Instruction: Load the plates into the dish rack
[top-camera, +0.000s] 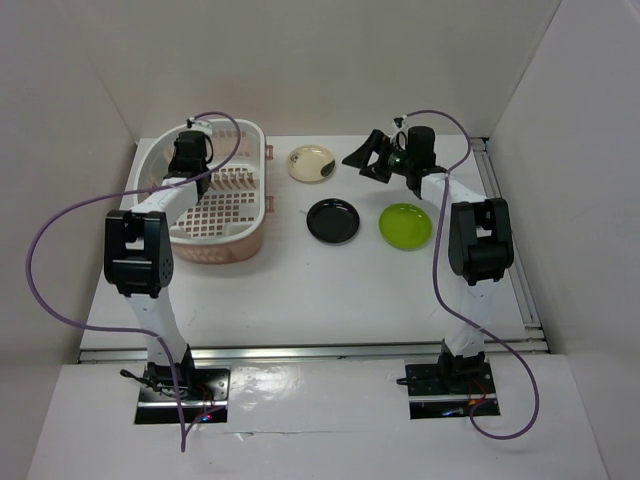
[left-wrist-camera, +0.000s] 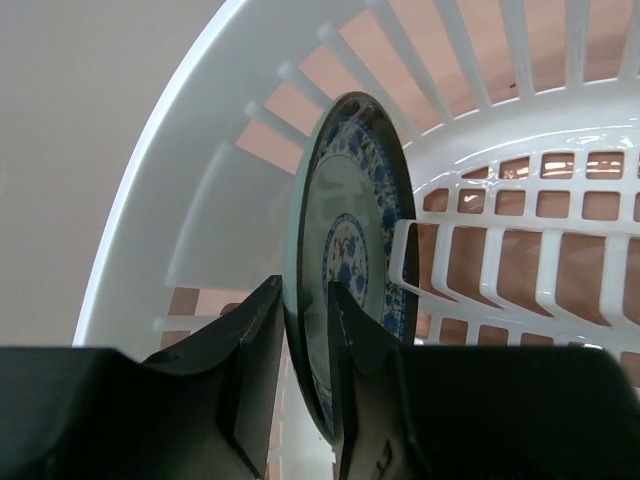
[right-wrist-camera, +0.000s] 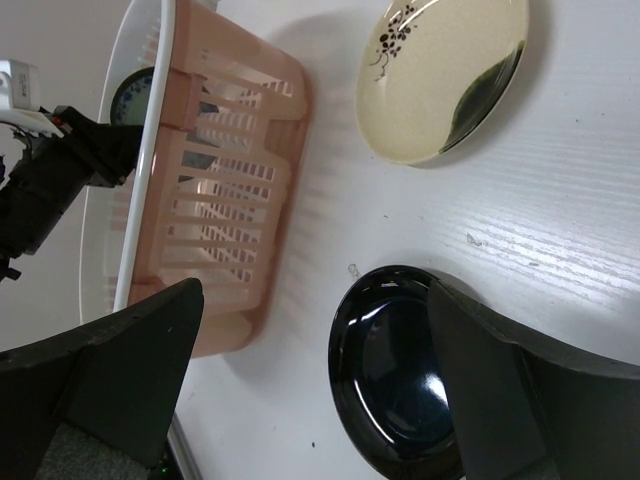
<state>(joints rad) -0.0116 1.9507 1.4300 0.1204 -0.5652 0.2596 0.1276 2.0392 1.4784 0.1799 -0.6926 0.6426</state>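
My left gripper (left-wrist-camera: 305, 330) is opening around the rim of the blue-patterned plate (left-wrist-camera: 355, 250), which stands on edge inside the white dish rack (left-wrist-camera: 160, 180) beside an upright peg. In the top view that gripper (top-camera: 188, 150) is at the rack's (top-camera: 255, 215) far left end. The cream plate (top-camera: 311, 163), the black plate (top-camera: 333, 220) and the lime green plate (top-camera: 406, 226) lie flat on the table. My right gripper (top-camera: 368, 158) is open and empty, above the table right of the cream plate. Its wrist view shows the black plate (right-wrist-camera: 400, 380) and the cream plate (right-wrist-camera: 445, 75).
The rack's pinkish-tan base tray (right-wrist-camera: 235, 190) faces the plates. White walls enclose the table on three sides. A metal rail (top-camera: 505, 220) runs along the right edge, and purple cables loop from both arms.
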